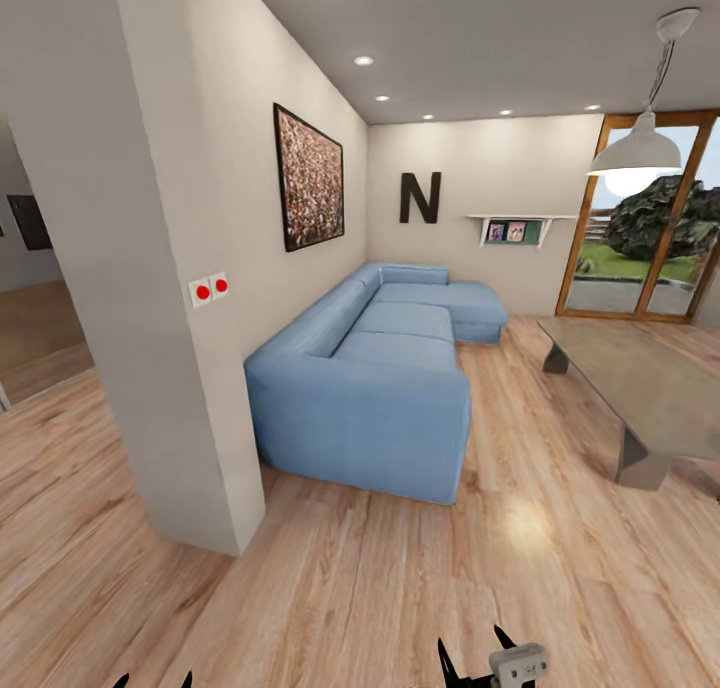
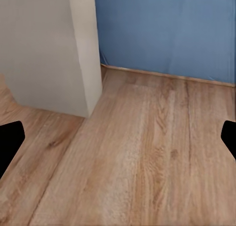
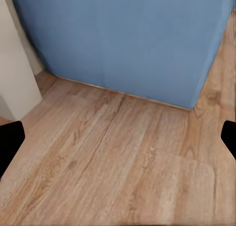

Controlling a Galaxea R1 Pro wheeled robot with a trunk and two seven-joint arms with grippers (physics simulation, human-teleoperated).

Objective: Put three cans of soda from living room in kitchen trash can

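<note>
Living room (image 1: pixel 470 148), wood plank floor (image 1: pixel 380 578); blue fabric sofa (image 1: pixel 385 388) at 12 o'clock; both grippers (image 2: pixel 118 137) (image 3: pixel 118 137) low, fingers apart, holding nothing.

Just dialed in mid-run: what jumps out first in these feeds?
A big blue sofa dominates, running along the wall toward the far corner. Above it hangs a dark framed picture, with a black letter N on the end wall. At right, a low table stands on the wood floor; both pincers hang open above bare boards.
</note>
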